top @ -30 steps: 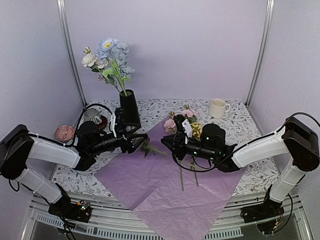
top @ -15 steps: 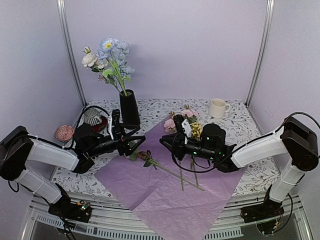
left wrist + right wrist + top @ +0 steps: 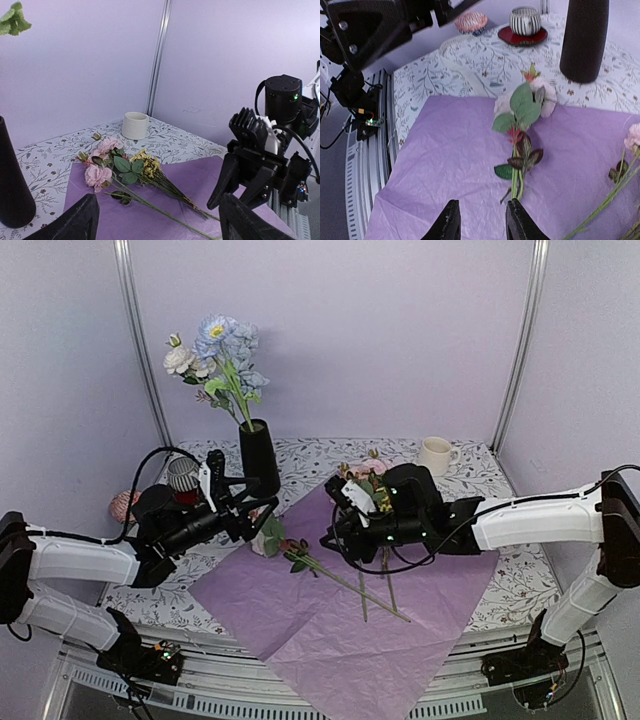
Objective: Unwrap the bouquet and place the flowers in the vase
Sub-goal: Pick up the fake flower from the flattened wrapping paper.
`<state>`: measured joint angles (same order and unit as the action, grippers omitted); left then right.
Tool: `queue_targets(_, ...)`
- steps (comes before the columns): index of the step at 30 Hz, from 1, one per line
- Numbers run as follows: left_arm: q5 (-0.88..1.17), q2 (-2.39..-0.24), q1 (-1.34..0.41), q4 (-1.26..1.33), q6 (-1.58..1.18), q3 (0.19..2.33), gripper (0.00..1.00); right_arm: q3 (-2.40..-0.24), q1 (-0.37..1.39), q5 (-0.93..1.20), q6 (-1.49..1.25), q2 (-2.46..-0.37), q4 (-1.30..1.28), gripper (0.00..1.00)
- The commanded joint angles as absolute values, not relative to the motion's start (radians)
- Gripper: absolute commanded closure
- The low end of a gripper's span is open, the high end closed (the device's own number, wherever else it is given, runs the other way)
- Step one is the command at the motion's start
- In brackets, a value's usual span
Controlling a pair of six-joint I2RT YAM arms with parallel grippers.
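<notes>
Currently the tall black vase [image 3: 259, 455] stands at the back left of the flower-patterned bench [image 3: 500, 495], holding pale blue and white blooms [image 3: 222, 345] whose green stems lean left above its mouth. A lilac tissue sheet [image 3: 320, 640] lies spread flat in front of it, one corner hanging over the near edge. On the sheet lies a single pale pink flower [image 3: 270, 537] with broad green leaves, its head near the foot of the vase and its long stem running toward the near right. The right hand [image 3: 481, 222] hovers well above the sheet partway along that stem, released: its fingers are parted with only bare paper between them, and in the wrist view the stem runs up to the tip of one finger, outside the gap. The left hand [image 3: 160, 200] is spread wide and empty, just in front of the vase and close to the flower's head. Pink roses [image 3: 100, 172] and yellow clusters [image 3: 147, 162] lie in a loose bunch on the far part of the sheet, beyond the right arm. A cream mug [image 3: 135, 125] sits behind them. Left of the vase are a striped cup [image 3: 525, 20] on a red saucer [image 3: 520, 36] and a pink patterned object [image 3: 471, 21] that I cannot identify.
</notes>
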<state>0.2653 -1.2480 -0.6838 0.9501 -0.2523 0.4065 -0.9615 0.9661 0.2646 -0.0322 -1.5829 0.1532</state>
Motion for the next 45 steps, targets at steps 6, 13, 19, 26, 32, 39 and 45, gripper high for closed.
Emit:
queue_targets(6,0.220,-1.223,-0.695,0.901,-0.218,0.393,0.15,-1.117,0.972,0.199,-0.093,-1.605,-0.463,0.65)
queue_targets(13,0.225,-1.229,-0.694,0.895,-0.219,0.399,0.15,-1.277,1.004,0.065,-0.075,-1.771,-0.696,0.63)
queue_targets(19,0.224,-1.230,-0.696,0.876,-0.213,0.408,0.15,-1.389,1.011,0.054,-0.054,-1.915,-0.750,0.64)
queue_targets(26,0.223,-1.223,-0.697,0.867,-0.213,0.411,0.15,-1.460,1.013,0.061,-0.037,-2.017,-0.776,0.65)
queue_targets(32,0.228,-1.233,-0.699,0.864,-0.219,0.416,0.15,-1.479,1.021,0.080,-0.023,-2.064,-0.784,0.70)
queue_targets(39,0.232,-1.240,-0.701,0.862,-0.221,0.420,0.15,-1.492,1.025,0.055,-0.033,-2.048,-0.756,0.95)
queue_targets(45,0.217,-1.210,-0.703,0.861,-0.218,0.408,0.15,-1.457,1.022,0.006,-0.081,-1.880,-0.602,0.97)
